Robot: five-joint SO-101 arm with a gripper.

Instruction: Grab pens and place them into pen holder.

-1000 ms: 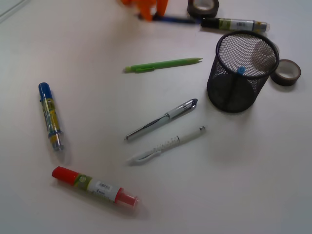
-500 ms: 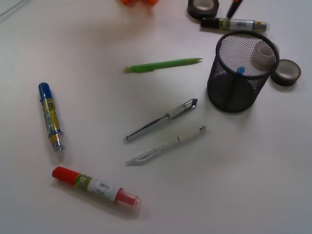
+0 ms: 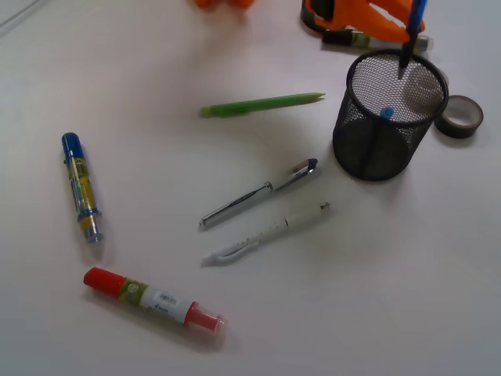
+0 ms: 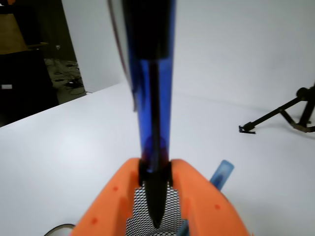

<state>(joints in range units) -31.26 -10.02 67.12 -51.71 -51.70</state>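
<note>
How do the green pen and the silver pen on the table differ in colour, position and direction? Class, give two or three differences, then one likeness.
The green pen is plain bright green; the silver pen is metallic with a dark tip. The green pen lies nearly level across the front view, higher in the picture; the silver pen slants, rising toward its right end, lower down. Both are slim, lie flat on the white table, outside the pen holder.

We see a white table (image 3: 407, 298), evenly lit. Behind it stands a pale wall (image 4: 236, 44), a dark area (image 4: 29, 64) at left, a black stand (image 4: 285, 115) at right.
</note>
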